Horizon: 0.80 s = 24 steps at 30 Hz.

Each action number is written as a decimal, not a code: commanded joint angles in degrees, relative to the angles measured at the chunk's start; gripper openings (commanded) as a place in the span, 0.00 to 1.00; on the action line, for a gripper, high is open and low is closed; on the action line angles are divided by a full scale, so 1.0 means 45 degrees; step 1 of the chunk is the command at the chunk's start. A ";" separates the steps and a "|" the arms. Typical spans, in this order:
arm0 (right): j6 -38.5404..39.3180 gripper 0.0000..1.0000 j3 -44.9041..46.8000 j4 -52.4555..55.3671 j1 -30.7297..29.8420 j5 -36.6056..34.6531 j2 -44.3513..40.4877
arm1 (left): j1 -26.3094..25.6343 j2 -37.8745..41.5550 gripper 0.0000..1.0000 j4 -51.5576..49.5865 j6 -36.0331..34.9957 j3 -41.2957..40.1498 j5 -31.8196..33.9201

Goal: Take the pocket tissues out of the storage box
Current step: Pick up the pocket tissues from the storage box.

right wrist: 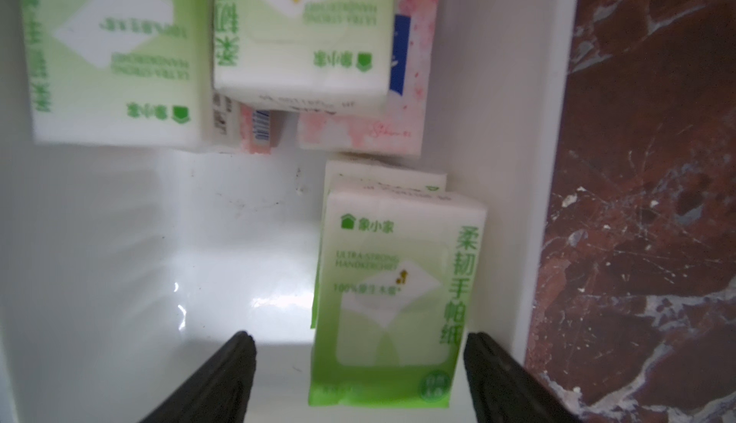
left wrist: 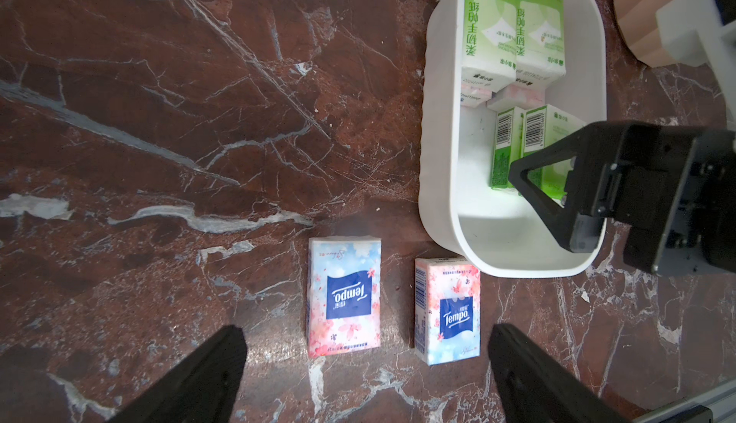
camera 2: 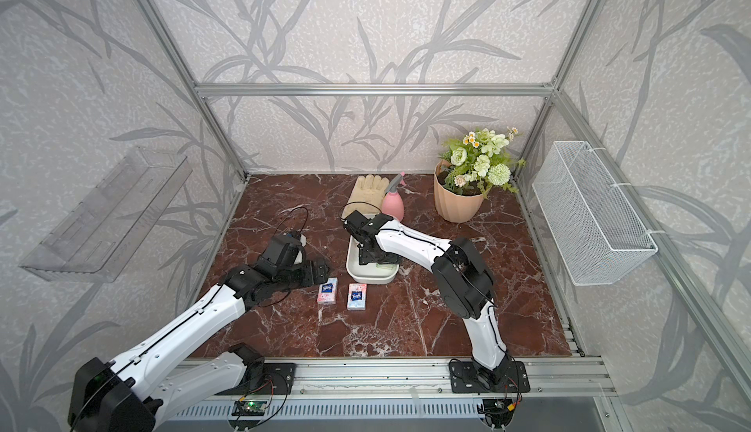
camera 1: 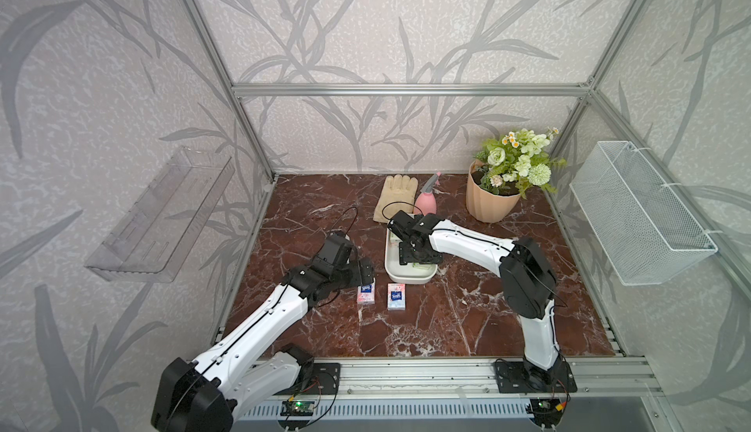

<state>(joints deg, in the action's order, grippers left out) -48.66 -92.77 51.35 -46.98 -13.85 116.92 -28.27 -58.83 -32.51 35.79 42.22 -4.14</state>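
Note:
The white storage box stands mid-table. Two pink pocket tissues lie flat on the marble in front of it, shown in the left wrist view as two side-by-side packets. My left gripper hovers open above them, holding nothing. Inside the box are several green-and-white packets and two pink ones beneath. My right gripper is lowered into the box, open, its fingers either side of a flat-lying green packet with gaps showing.
Behind the box lie a cream glove and a pink spray bottle. A flower pot stands at the back right. A white wire basket hangs on the right wall, a clear tray on the left.

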 commanded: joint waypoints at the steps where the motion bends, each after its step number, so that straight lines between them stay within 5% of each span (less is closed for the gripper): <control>1: -0.0352 0.87 -0.0165 0.0535 0.0065 -0.0018 0.0313 | 0.0091 0.0070 1.00 -0.0024 0.0020 -0.0065 0.0004; 24: 0.0090 0.53 -0.0391 0.0319 0.0185 0.0108 -0.0124 | 0.0169 0.0067 1.00 0.0049 -0.0040 -0.0105 0.0065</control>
<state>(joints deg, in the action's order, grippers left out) -48.60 -93.49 51.51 -46.39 -12.97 117.67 -27.94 -59.18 -32.49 35.77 42.22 -4.32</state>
